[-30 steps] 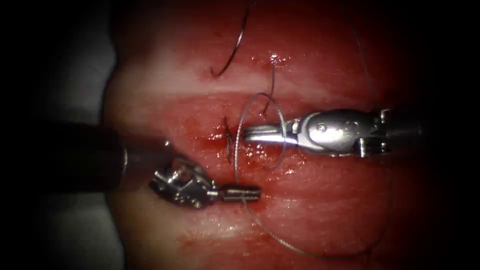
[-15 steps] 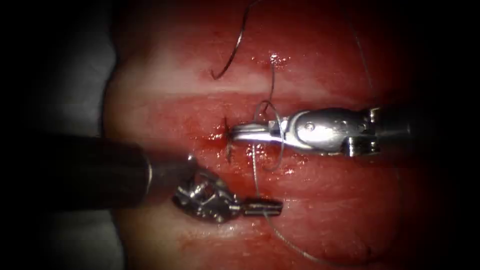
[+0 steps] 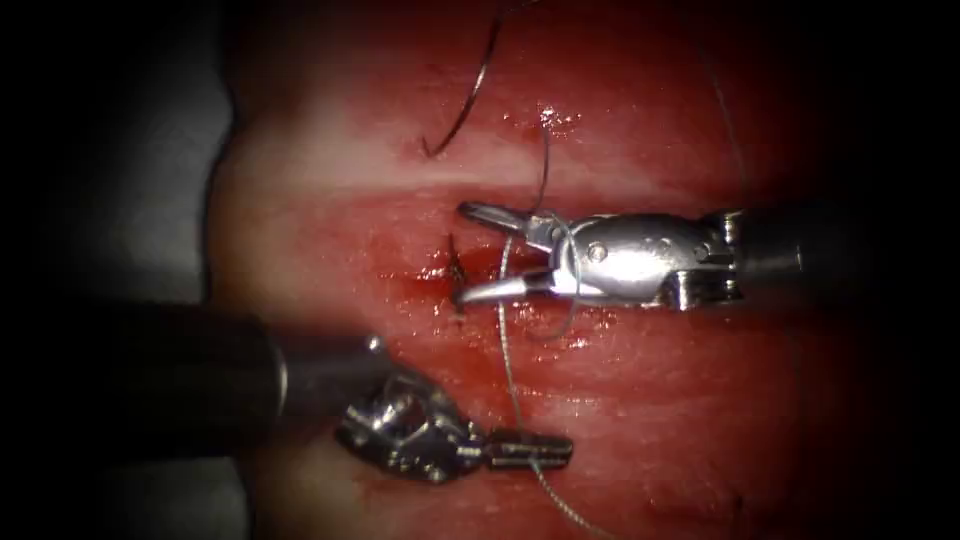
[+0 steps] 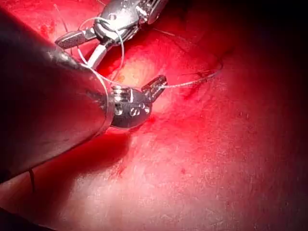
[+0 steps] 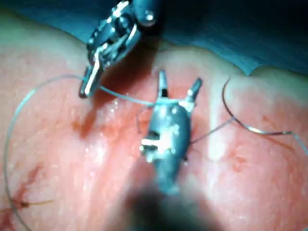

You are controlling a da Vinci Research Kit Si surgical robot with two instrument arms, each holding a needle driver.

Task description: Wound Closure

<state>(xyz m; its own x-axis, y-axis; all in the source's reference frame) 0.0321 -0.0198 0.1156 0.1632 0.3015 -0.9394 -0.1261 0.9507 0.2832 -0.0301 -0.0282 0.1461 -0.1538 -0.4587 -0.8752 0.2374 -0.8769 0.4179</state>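
Looping thread (image 3: 508,330) round right tool (image 3: 480,252), fingers apart, empty; left tool (image 3: 535,449) clamped on thread below the cut (image 3: 456,275).
Risk: wrap slides off the spread fingers, or slack snags the needle (image 3: 468,95) lying free on the tissue (image 3: 330,190) above.

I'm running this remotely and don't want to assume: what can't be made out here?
- Thread: in the endoscope view it runs off the bottom edge, its far end unseen.
- Needle: lies on the tissue; its upper end meets the top edge.
- Left tool: jaws shut on the thread.
- Right tool: jaws open, thread looped around it.
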